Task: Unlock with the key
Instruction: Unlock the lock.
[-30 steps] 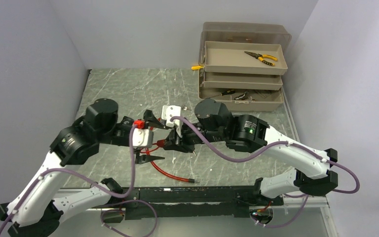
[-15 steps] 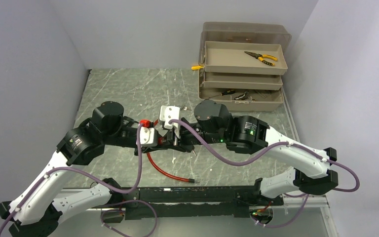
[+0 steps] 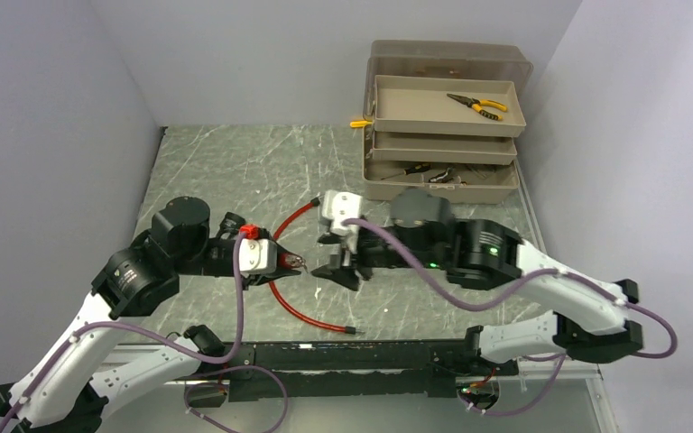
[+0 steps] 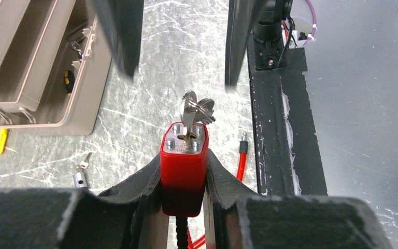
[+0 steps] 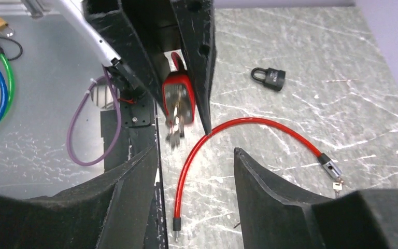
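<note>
Well, your left gripper [image 4: 184,162] clamps the red padlock [image 4: 183,174], key [image 4: 188,111] seated. Your right gripper [image 5: 194,153] gapes beside the padlock; the turn seems undone.

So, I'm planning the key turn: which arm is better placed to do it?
Right. The left end effector is clamped on the red padlock, bracing it. The right end effector is open and faces the key sticking out of the padlock's end.
</note>
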`<move>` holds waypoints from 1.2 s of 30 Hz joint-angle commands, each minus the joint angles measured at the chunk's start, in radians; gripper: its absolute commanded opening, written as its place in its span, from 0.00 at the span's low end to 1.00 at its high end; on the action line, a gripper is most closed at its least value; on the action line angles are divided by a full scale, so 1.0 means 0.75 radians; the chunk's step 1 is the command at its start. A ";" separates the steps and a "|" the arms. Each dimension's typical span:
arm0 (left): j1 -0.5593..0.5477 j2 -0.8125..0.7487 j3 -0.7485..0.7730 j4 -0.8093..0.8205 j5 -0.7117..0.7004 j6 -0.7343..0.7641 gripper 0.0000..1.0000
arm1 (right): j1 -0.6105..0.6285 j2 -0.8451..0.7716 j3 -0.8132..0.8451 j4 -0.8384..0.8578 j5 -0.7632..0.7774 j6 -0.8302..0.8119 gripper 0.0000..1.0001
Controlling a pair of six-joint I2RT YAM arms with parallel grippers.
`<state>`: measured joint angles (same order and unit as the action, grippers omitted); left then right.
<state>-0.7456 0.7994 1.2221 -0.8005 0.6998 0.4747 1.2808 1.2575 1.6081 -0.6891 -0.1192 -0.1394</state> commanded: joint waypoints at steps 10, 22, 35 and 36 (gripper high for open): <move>0.000 -0.030 -0.095 0.156 0.036 -0.231 0.00 | -0.082 -0.203 -0.087 0.191 -0.226 0.043 0.45; 0.000 -0.047 -0.107 0.185 0.064 -0.265 0.00 | -0.235 -0.080 -0.037 0.239 -0.489 0.089 0.29; 0.003 -0.060 -0.112 0.200 0.068 -0.267 0.00 | -0.244 0.013 0.047 0.158 -0.666 0.097 0.29; 0.005 -0.060 -0.112 0.201 0.069 -0.269 0.00 | -0.245 0.020 0.052 0.155 -0.668 0.096 0.29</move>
<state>-0.7433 0.7673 1.1313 -0.7002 0.7185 0.2920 1.1007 1.2514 1.6005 -0.5747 -0.5678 -0.0742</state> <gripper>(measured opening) 0.276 0.289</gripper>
